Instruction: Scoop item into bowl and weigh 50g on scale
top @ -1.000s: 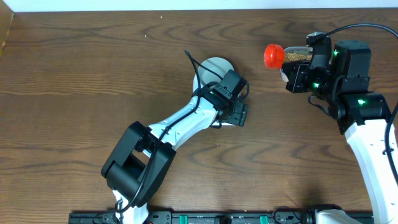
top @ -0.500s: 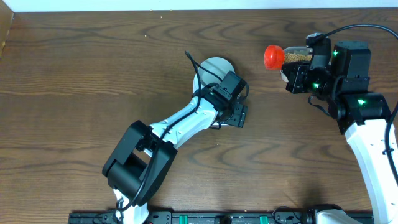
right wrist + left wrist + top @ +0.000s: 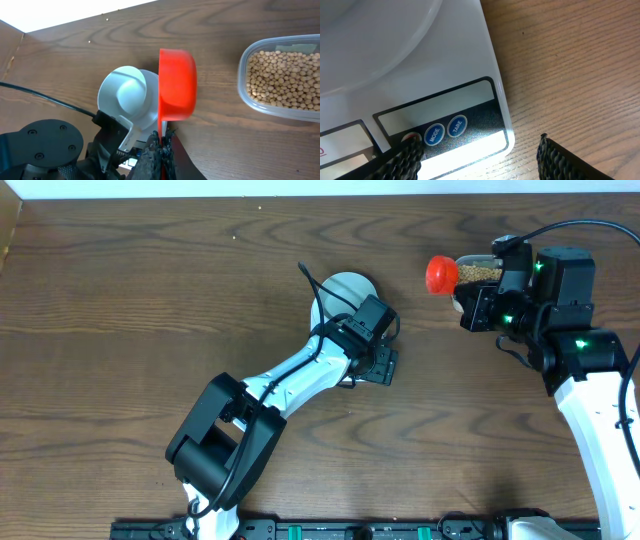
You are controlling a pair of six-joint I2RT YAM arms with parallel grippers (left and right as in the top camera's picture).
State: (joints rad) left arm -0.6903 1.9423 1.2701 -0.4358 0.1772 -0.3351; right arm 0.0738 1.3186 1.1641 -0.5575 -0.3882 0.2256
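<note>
Nearest, the left gripper [image 3: 480,162] hung, jaws spread, over the front of the scale [image 3: 470,60], which carried the bowl [image 3: 127,95]. Farther off, the right gripper [image 3: 160,152] pinched the red scoop [image 3: 176,85], with beans [image 3: 285,77] in the clear tub [image 3: 243,65] beyond

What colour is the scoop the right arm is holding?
The scoop is bright red-orange, clearest in the right wrist view.

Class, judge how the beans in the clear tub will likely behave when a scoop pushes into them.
The beans are small, round and loose, so they would probably roll aside and flow around the scoop. Lying below the tub's rim, few may spill. The pile looks dry, so clumping seems unlikely.
</note>
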